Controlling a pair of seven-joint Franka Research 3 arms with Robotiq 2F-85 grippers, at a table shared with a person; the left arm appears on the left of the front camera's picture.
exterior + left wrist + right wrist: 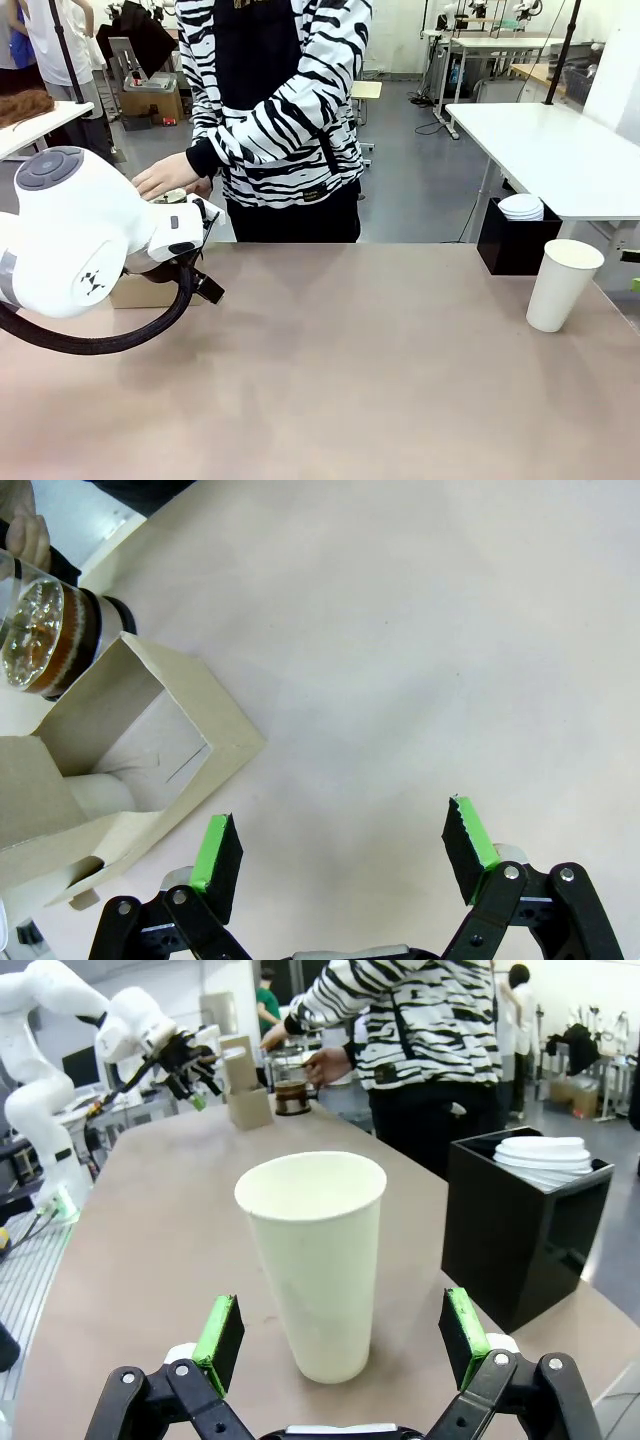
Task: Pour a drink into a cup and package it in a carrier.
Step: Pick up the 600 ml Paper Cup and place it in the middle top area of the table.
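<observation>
A tall white paper cup (315,1260) with an open top stands just ahead of my open right gripper (340,1332), in line with the gap between its fingers; it is near the table's right edge (562,283). My left gripper (343,830) is open over bare table, beside the brown cardboard carrier (130,735). The glass jug (45,640) with the dark drink stands just beyond the carrier, with the person's hand (25,535) at it. From the right wrist, the jug (290,1085), carrier (245,1090) and left gripper (190,1060) sit at the far end.
A black box (520,1230) with a stack of white lids (550,1155) stands next to the cup, on the table's far right corner (515,245). The person in a striped top (275,110) stands at the far side. My left arm (90,240) covers part of the carrier.
</observation>
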